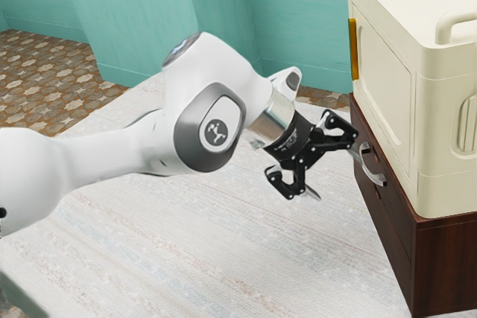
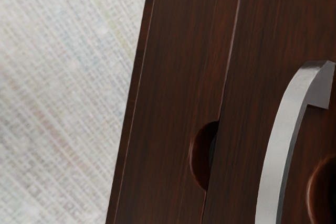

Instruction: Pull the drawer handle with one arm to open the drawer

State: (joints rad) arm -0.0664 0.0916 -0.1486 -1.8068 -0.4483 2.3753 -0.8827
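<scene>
My gripper point(image 1: 333, 173) stands open, its two fingers wide apart, in front of the dark brown wooden cabinet point(image 1: 451, 266). One finger is close to the curved silver handle point(image 1: 378, 175), overlapping its upper end in the exterior view; whether they touch I cannot tell. The other finger hangs lower, over the table cloth. In the wrist view the handle point(image 2: 274, 166) arches out from the drawer front point(image 2: 252, 77), which looks flush with the panel beside it. A round notch point(image 2: 201, 156) lies at the seam.
A large cream box point(image 1: 447, 109) with a raised handle and a gold strip rests on the cabinet. Pale woven cloth point(image 1: 186, 251) covers the table under the arm. Teal walls point(image 1: 291, 13) rise behind.
</scene>
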